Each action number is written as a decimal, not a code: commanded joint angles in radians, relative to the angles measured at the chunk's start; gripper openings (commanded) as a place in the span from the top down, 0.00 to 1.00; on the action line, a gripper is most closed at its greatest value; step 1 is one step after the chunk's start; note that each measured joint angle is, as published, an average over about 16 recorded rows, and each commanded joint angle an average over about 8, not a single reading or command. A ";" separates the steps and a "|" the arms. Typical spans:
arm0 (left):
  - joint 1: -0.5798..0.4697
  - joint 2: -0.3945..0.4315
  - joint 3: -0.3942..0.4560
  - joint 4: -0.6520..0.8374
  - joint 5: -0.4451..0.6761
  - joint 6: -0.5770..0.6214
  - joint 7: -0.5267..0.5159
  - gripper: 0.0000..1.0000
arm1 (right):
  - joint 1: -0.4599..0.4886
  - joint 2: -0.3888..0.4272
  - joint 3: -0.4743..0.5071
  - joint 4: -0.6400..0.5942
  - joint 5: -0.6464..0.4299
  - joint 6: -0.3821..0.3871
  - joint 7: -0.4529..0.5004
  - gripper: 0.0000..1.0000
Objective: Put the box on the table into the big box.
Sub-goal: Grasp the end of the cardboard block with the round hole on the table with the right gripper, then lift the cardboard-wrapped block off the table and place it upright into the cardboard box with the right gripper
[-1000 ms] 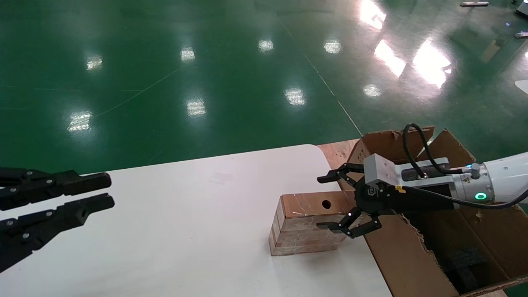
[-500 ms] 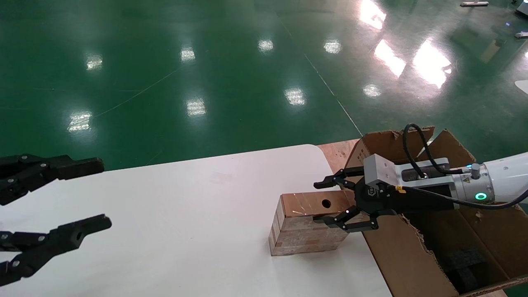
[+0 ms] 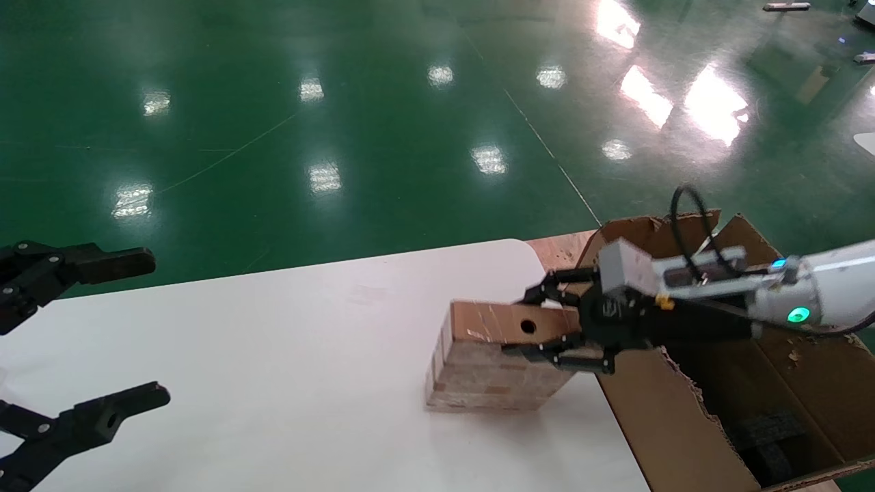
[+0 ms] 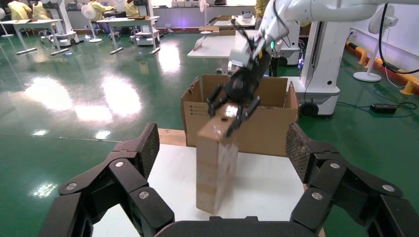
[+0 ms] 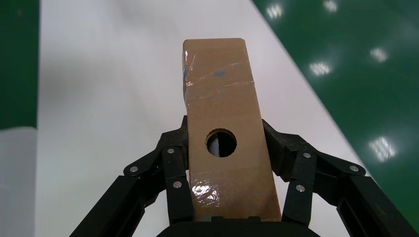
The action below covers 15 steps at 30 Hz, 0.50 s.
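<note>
Box (image 3: pixel 492 355): brown cardboard, glossy clear tape on edges. Table (image 3: pixel 307 369): smooth white, slight sheen. Big box (image 3: pixel 690 424): matt corrugated cardboard, ragged torn edges. Right gripper (image 3: pixel 540 321): matt black plastic. Floor (image 3: pixel 342 102): glossy green.

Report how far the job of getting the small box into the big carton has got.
Done: the right gripper is shut on the box, fingers on both sides of its holed face, as the right wrist view shows. In hand: the box looks tilted, one bottom edge off the table, so lifting has begun. Left: carrying it over to the big box and releasing it inside. The left gripper hangs open at the table's far left.
</note>
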 commanded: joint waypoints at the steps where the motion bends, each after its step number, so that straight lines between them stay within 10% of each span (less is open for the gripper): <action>1: 0.000 0.000 0.000 0.000 0.000 0.000 0.000 0.00 | 0.012 0.016 -0.002 0.049 0.022 -0.003 0.036 1.00; 15: 0.000 0.000 0.000 0.000 0.000 0.000 0.000 0.00 | 0.346 0.203 0.053 -0.003 -0.034 0.039 0.225 1.00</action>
